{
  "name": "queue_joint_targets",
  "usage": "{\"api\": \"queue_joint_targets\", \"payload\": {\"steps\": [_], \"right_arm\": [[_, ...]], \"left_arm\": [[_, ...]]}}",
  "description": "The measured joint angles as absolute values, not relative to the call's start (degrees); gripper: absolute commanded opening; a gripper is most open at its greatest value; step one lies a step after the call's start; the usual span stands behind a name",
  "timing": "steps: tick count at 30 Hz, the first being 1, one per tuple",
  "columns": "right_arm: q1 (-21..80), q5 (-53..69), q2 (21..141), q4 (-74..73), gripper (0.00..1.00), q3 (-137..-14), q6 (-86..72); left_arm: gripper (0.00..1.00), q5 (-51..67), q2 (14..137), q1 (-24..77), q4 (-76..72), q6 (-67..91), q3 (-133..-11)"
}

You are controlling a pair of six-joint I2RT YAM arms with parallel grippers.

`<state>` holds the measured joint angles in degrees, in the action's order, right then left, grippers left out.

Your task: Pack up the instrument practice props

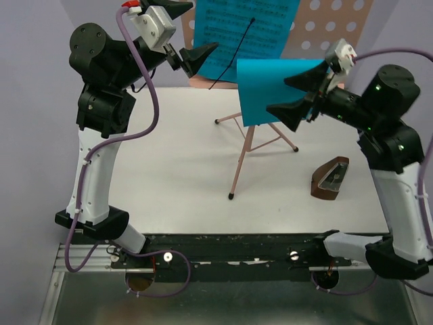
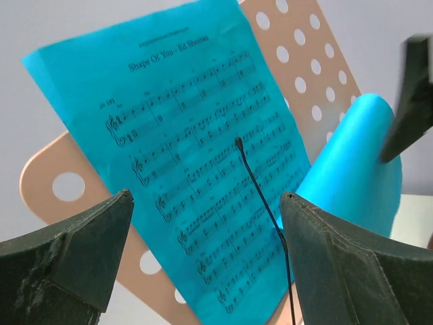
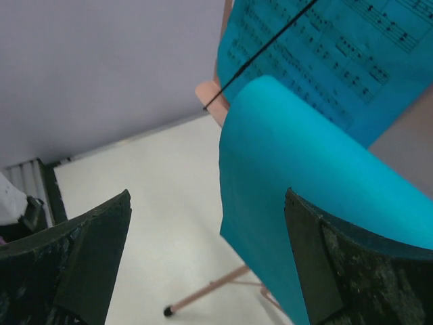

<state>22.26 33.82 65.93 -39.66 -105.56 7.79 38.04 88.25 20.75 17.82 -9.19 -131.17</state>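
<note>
Curling over before pink stand (image 2: 37, 206): curled blue sheet (image 1: 270, 88), long axis horizontal | left fingers (image 1: 199, 55) spread | right fingers (image 1: 292, 112) spread

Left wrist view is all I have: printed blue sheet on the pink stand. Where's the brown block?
Observer: The brown block lies on the table, toward its right edge, apart from the stand.
Operator: Is the right gripper gripping the curled blue sheet?
Observer: No. The right gripper is open, with the curled blue sheet just ahead of its fingers, not pinched.
Operator: Stand's feet?
Observer: All three tripod feet rest on the table.
</note>
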Motion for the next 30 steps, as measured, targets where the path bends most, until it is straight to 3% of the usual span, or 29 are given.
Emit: {"api": "queue_joint_targets", "payload": {"steps": [7, 15, 22, 30], "right_arm": [[22.28, 42.41, 79.59, -20.51, 1.00, -109.03, -8.78], [24.53, 44.51, 82.87, -9.76, 1.00, -111.59, -16.03], [26.59, 43.05, 85.19, -6.48, 1.00, -112.97, -17.34], [28.47, 32.08, 87.90, -9.61, 1.00, -115.31, -16.93]], "left_arm": [[0.99, 34.54, 88.88, 21.47, 15.44, -10.28, -132.00], [0.99, 31.35, 90.24, 21.47, 13.98, -12.75, -133.38], [0.99, 29.21, 94.28, 21.47, 11.60, -14.90, -137.84], [0.99, 28.97, 98.08, 21.47, 8.99, -14.31, -140.99]]}}
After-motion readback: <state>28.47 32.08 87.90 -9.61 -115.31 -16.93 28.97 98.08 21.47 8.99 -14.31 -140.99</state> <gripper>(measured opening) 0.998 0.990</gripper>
